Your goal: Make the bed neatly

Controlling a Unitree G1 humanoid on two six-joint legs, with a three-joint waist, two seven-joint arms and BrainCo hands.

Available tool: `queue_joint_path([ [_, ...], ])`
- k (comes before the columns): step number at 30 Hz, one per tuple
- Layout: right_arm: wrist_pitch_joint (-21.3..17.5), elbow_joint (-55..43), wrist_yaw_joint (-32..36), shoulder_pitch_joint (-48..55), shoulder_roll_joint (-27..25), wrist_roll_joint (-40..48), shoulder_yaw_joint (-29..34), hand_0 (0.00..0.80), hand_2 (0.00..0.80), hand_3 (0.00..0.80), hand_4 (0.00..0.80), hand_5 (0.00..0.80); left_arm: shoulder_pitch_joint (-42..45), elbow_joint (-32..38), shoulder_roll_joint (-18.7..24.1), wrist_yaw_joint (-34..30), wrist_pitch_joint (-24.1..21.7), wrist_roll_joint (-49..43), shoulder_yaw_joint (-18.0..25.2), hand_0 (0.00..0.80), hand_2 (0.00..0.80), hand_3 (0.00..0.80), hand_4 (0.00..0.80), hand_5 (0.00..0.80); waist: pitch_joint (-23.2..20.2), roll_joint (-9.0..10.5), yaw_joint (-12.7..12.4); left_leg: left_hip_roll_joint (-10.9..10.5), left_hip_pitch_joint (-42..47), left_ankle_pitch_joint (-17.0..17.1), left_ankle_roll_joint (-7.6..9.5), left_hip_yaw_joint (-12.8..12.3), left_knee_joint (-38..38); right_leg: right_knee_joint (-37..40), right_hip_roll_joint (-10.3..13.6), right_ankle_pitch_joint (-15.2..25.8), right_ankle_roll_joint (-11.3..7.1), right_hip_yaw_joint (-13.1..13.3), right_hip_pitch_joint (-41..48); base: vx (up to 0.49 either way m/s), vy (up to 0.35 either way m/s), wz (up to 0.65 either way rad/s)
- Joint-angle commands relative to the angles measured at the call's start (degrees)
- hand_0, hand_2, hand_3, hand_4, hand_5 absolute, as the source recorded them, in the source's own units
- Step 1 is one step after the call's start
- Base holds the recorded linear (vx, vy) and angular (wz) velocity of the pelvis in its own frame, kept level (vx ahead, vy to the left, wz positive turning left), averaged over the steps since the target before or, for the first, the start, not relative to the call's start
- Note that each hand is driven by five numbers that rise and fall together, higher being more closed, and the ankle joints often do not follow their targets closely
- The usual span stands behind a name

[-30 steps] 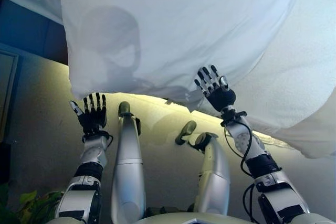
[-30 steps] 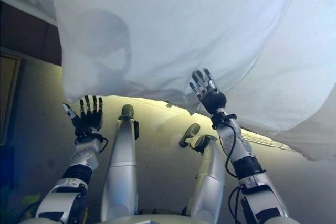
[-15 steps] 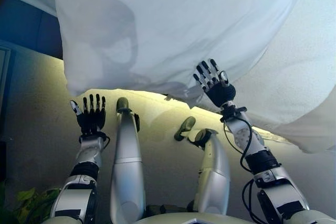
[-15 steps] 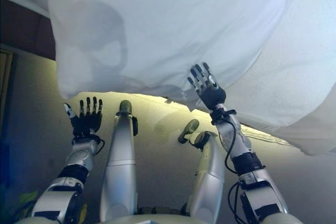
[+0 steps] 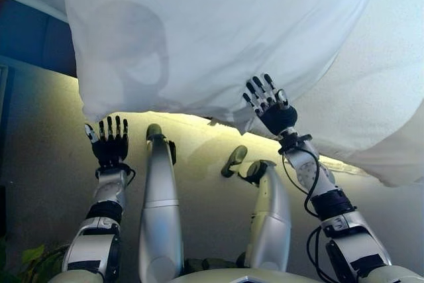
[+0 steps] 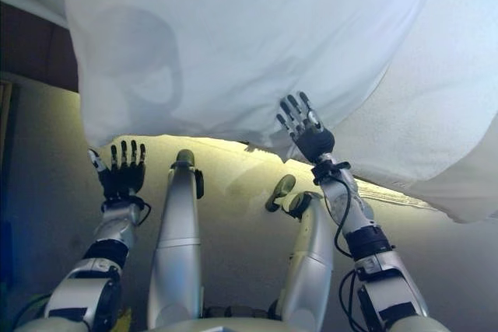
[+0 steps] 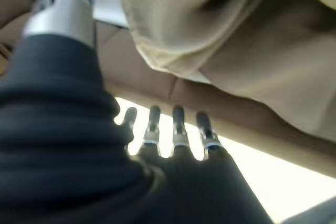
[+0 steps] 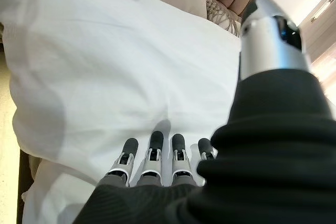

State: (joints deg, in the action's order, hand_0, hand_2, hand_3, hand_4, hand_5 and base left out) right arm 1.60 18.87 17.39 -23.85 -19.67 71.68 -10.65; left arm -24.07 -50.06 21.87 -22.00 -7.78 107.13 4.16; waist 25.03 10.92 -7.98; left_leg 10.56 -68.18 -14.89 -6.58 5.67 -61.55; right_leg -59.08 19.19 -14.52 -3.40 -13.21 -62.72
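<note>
Left robot hand (image 5: 109,147) shifted leftward, unclenched below duvet (image 5: 218,38); right robot hand (image 5: 270,107) flat against duvet.

A large white cloth bed cover (image 6: 257,44) fills the view from nine o'clock round to three o'clock, its hem drooping over a pale floor (image 6: 233,169). The right hand (image 6: 307,136) lies at the hem near centre, fingers straight. The left hand (image 6: 121,176), at eight o'clock, hangs just below the hem, fingers spread.
</note>
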Motion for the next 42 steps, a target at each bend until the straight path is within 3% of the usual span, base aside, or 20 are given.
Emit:
queue_joint_path([
  [1, 0.1, -3.5, 1.6, -0.1, -2.3, 1.6, 2.4, 0.000, 0.000, 0.000, 0.000, 0.000, -0.9, 0.5, -0.8, -0.1, -0.9, 2.0, 2.6, 0.000, 0.000, 0.000, 0.000, 0.000, -0.3, -0.59, -0.5, -2.3, -9.4, 1.5, 4.44, 0.6, -9.3, 11.0, -0.1, 21.3, -3.63, 2.6, -1.6, -0.008, 0.050, -0.02],
  [9, 1.5, -3.1, 1.7, -0.8, -3.1, 1.7, 2.9, 0.000, 0.000, 0.000, 0.000, 0.000, -2.2, 0.2, -0.9, -4.1, -0.4, 5.0, 2.7, 0.000, 0.000, 0.000, 0.000, 0.000, -1.2, -1.58, 0.6, -2.2, -9.4, -1.9, 4.97, -0.7, -11.8, 8.1, 0.8, 18.9, -3.16, 4.1, -3.2, -0.007, 0.063, -0.05],
  [22, 3.9, -5.5, 4.1, 3.4, -3.5, 0.7, 3.2, 0.000, 0.000, 0.000, 0.000, 0.000, 0.6, 6.2, -1.5, -11.9, -1.4, 5.9, 3.2, 0.000, 0.000, 0.000, 0.000, 0.000, -1.0, -2.57, 1.4, -0.8, -7.7, -1.2, 5.33, -0.5, -12.3, 6.1, 0.0, 19.5, -2.70, 6.0, -3.0, 0.010, 0.017, -0.02],
  [23, 4.0, -5.7, 4.2, 3.7, -3.5, 0.8, 3.1, 0.000, 0.000, 0.000, 0.000, 0.000, 0.9, 6.5, -1.4, -12.1, -1.6, 5.9, 3.1, 0.154, 0.154, 0.154, 0.154, 0.154, -0.8, -2.58, 1.4, -0.7, -7.6, -1.1, 5.34, -0.4, -12.4, 6.0, 0.0, 19.5, -2.66, 6.0, -2.8, 0.000, 0.000, 0.00],
  [24, 4.2, -5.9, 4.2, 4.1, -3.4, 0.7, 3.1, 0.000, 0.000, 0.000, 0.000, 0.000, 1.2, 6.9, -1.3, -12.3, -1.6, 5.9, 3.1, 0.461, 0.461, 0.461, 0.461, 0.461, -0.8, -2.65, 1.4, -0.5, -7.5, -1.0, 5.38, -0.4, -12.6, 5.7, -0.1, 19.5, -2.57, 6.1, -2.7, 0.038, -0.011, 0.00],
  [25, 4.3, -6.2, 4.3, 4.7, -3.3, 0.6, 3.0, 0.000, 0.000, 0.000, 0.000, 0.000, 1.5, 7.3, -1.3, -12.5, -1.7, 5.9, 3.0, 0.656, 0.656, 0.656, 0.656, 0.656, -0.8, -2.75, 1.4, -0.4, -7.2, -0.8, 5.45, -0.4, -12.6, 5.5, -0.2, 19.6, -2.51, 6.3, -2.4, 0.041, -0.010, -0.01],
  [26, 4.5, -6.4, 4.4, 5.1, -3.1, 0.6, 3.1, 0.000, 0.000, 0.000, 0.000, 0.000, 1.8, 7.5, -1.2, -13.0, -1.7, 5.9, 3.0, 0.800, 0.800, 0.800, 0.800, 0.800, -0.8, -2.79, 1.4, -0.4, -7.1, -0.7, 5.48, -0.4, -12.7, 5.4, -0.3, 19.6, -2.47, 6.4, -2.2, 0.052, -0.015, -0.02],
  [42, 6.0, -9.2, 3.7, 15.1, 0.8, -2.1, 2.3, 0.000, 0.000, 0.000, 0.000, 0.000, 11.3, 11.5, -4.6, -9.5, -3.2, 0.5, 5.7, 0.800, 0.800, 0.800, 0.800, 0.800, 0.0, -4.70, 0.7, -0.2, -0.5, 2.2, 6.70, -0.9, -13.8, 1.6, -0.8, 20.8, -1.66, 8.5, 3.5, 0.095, -0.003, 0.03],
])
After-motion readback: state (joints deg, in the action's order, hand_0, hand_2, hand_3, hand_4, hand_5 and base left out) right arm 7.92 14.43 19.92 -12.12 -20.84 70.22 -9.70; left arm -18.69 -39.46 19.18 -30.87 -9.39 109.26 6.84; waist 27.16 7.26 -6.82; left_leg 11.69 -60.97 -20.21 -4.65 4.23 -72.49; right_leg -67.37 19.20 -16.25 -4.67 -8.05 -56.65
